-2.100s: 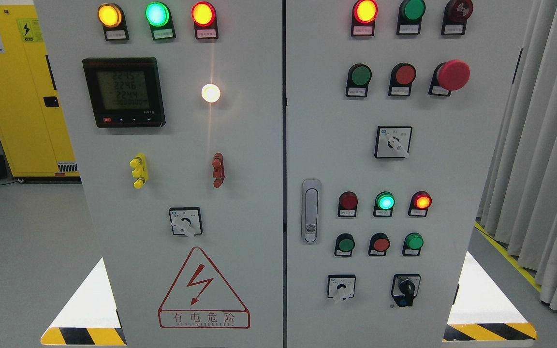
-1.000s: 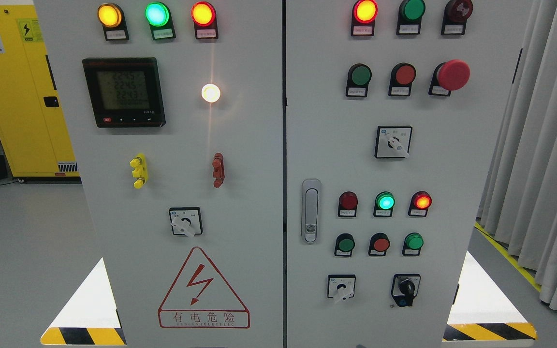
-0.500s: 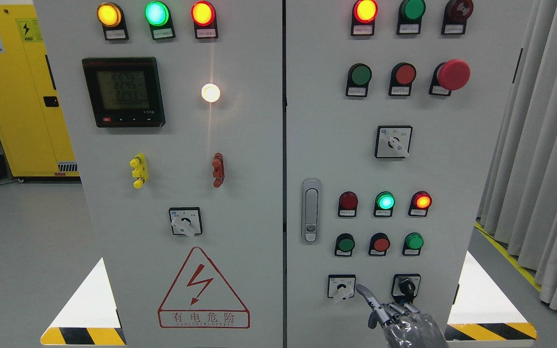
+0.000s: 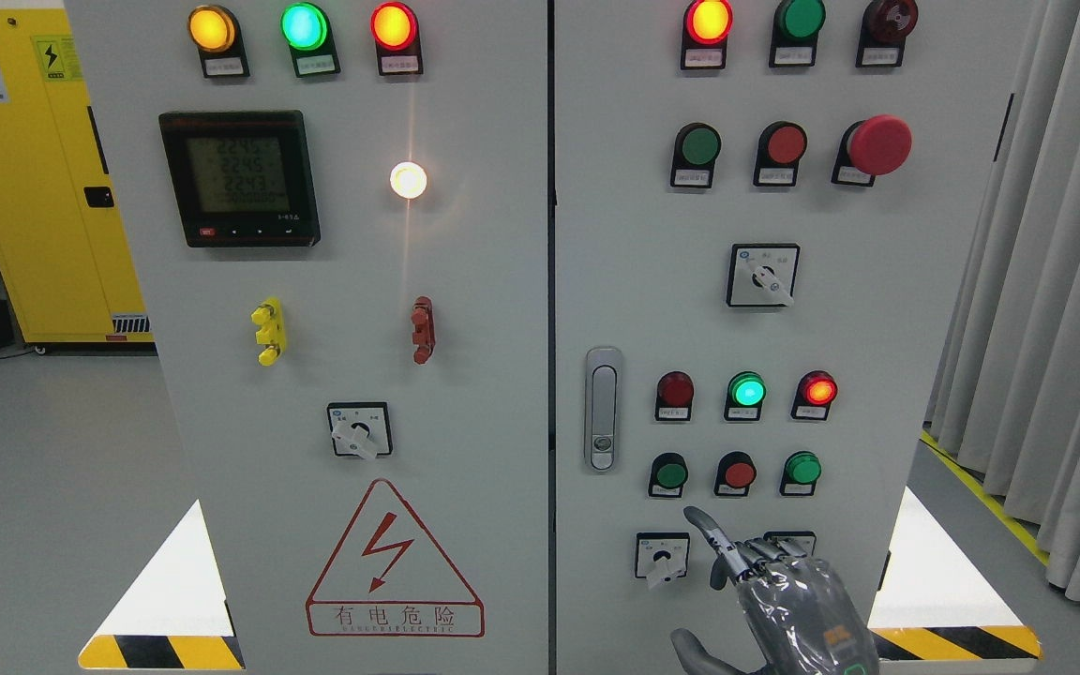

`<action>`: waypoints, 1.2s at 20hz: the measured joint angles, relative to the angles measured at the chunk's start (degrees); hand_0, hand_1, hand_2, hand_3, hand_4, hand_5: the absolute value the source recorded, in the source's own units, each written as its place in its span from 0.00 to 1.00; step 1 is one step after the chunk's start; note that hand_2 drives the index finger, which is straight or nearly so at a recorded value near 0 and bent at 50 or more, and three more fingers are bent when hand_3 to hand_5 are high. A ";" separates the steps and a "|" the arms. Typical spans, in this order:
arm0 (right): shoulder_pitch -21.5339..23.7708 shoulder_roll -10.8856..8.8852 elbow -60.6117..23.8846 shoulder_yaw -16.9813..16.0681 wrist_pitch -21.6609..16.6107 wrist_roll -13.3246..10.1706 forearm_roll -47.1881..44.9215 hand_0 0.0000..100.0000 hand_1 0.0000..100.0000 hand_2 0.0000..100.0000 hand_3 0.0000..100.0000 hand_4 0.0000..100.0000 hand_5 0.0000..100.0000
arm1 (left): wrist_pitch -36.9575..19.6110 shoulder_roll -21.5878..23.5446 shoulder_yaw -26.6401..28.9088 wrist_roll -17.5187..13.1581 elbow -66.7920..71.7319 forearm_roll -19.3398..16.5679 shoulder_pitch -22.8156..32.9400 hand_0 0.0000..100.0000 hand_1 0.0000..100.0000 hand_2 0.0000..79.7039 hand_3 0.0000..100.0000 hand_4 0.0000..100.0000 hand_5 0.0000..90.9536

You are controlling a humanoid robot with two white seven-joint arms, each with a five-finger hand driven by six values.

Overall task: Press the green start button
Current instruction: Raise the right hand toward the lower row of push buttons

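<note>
The right hand [image 4: 798, 600] points its index finger up, other fingers [image 4: 770, 570] curled, holding nothing. Its tip sits below the green button [image 4: 668, 474], apart from it.

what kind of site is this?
Likely an industrial electrical room or test bay: a grey control cabinet with indicator lamps, push buttons and a power meter, a high-voltage warning triangle, and hazard-striped floor tape.

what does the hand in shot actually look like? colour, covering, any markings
Only the right hand shows, at the bottom edge. It is dark grey with a metallic sheen, seemingly wrapped in a glossy, crinkled clear film over the back. The fingers are slim, segmented, silver-grey links. A small green mark sits near the wrist at the frame edge. No cables visible. Left hand not in view.
</note>
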 measured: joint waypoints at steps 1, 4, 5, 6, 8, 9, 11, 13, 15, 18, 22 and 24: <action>-0.36 -0.01 0.34 0.01 0.00 0.08 0.03 0.28 0.63 0.04 0.61 0.64 0.49 | 0.00 0.00 0.00 0.00 0.00 0.00 0.00 0.12 0.56 0.00 0.00 0.00 0.00; -1.25 -0.02 1.31 0.02 0.00 0.47 0.09 0.28 0.63 0.04 0.61 0.64 0.49 | 0.00 -0.01 0.00 0.00 0.00 0.00 0.00 0.12 0.56 0.00 0.00 0.00 0.00; -1.55 -0.03 1.63 0.02 0.00 0.52 0.11 0.28 0.63 0.04 0.61 0.64 0.49 | 0.00 -0.01 0.00 0.00 0.00 0.00 0.00 0.12 0.56 0.00 0.00 0.00 0.00; -1.78 -0.03 1.87 0.02 0.00 0.54 0.12 0.28 0.63 0.04 0.61 0.64 0.49 | 0.00 -0.01 0.00 0.00 0.00 0.00 0.00 0.12 0.56 0.00 0.00 0.00 0.00; -2.27 -0.03 2.36 0.03 0.00 0.59 0.15 0.28 0.63 0.04 0.61 0.64 0.49 | 0.00 -0.01 0.00 0.00 0.00 0.00 0.00 0.12 0.56 0.00 0.00 0.00 0.00; -2.49 -0.03 2.54 0.04 0.00 0.59 0.16 0.28 0.63 0.04 0.61 0.64 0.49 | 0.00 -0.01 0.00 0.00 0.00 0.00 0.00 0.12 0.56 0.00 0.00 0.00 0.00; -2.96 -0.03 2.92 0.06 0.04 0.65 0.17 0.28 0.63 0.04 0.61 0.64 0.49 | 0.00 -0.01 0.00 0.00 0.00 0.00 0.00 0.12 0.56 0.00 0.00 0.00 0.00; -3.36 -0.02 3.23 0.07 0.07 0.65 0.18 0.28 0.63 0.04 0.61 0.64 0.49 | 0.00 -0.02 0.00 0.00 0.00 0.00 0.00 0.12 0.56 0.00 0.00 0.00 0.00; -3.79 -0.01 3.58 0.07 0.08 0.66 0.19 0.28 0.63 0.04 0.61 0.64 0.48 | 0.00 -0.02 0.00 0.00 0.00 0.00 0.00 0.12 0.56 0.00 0.00 0.00 0.00; -4.30 0.02 3.99 0.08 0.09 0.69 0.19 0.28 0.63 0.04 0.61 0.64 0.48 | 0.00 -0.02 0.00 0.00 0.00 0.00 0.00 0.12 0.56 0.00 0.00 0.00 0.00; -4.65 0.07 4.38 0.17 0.09 0.71 0.20 0.28 0.63 0.04 0.61 0.63 0.48 | 0.00 -0.02 0.00 0.00 0.00 0.00 0.00 0.12 0.56 0.00 0.00 0.00 0.00; -4.77 0.09 4.52 0.24 0.09 0.71 0.20 0.28 0.63 0.04 0.60 0.63 0.48 | 0.00 -0.02 0.00 0.00 0.00 0.00 0.00 0.12 0.56 0.00 0.00 0.00 0.00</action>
